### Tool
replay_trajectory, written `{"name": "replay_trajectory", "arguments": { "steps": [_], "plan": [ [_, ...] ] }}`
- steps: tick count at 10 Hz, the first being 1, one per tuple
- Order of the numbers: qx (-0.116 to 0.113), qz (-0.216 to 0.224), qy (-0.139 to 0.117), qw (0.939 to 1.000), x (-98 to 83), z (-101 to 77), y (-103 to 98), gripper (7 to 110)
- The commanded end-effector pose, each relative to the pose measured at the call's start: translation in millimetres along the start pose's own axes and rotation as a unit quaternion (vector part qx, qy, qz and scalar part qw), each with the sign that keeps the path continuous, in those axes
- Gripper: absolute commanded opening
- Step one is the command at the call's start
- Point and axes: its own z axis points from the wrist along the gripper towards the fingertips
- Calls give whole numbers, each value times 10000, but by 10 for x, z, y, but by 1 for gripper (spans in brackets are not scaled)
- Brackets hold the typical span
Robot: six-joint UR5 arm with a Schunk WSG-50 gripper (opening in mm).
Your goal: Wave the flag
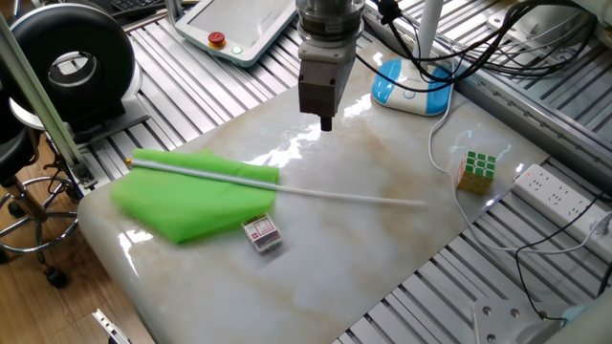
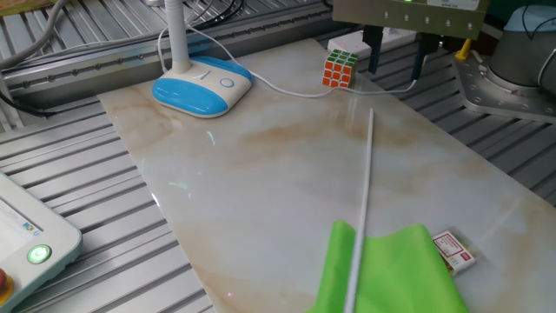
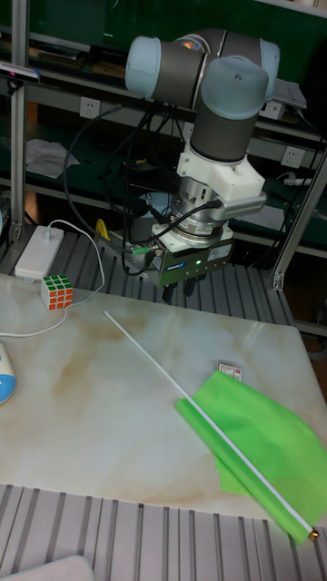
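Note:
The flag lies flat on the marble table [image 1: 382,248], let go. Its lime-green cloth [image 1: 191,201] [image 2: 391,274] [image 3: 263,445] is spread at one end of the table. Its slim white pole [image 1: 335,196] [image 2: 365,174] [image 3: 145,349] runs diagonally across the middle, and a small gold tip [image 3: 313,536] shows at the cloth end. My gripper [image 1: 325,117] [image 2: 397,52] [image 3: 188,289] hangs open above the table, over the pole's bare end. Nothing is between its fingers.
A Rubik's cube [image 1: 477,170] [image 2: 340,68] [image 3: 58,291] stands near the pole's bare end. A small red-and-white card box [image 1: 261,232] [image 2: 453,251] lies by the cloth. A blue-white lamp base [image 1: 411,88] and its white cable sit behind, with a power strip [image 1: 555,191] beside the table.

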Motion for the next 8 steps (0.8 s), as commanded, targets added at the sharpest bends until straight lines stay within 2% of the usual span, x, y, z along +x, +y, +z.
{"name": "replay_trajectory", "arguments": {
  "steps": [1,4,8],
  "plan": [
    [-46,-118,-48,9999,-30,5,7,44],
    [-155,-362,-116,9992,-82,38,40,44],
    [-173,-380,-130,9990,-85,35,51,44]
  ]
}}
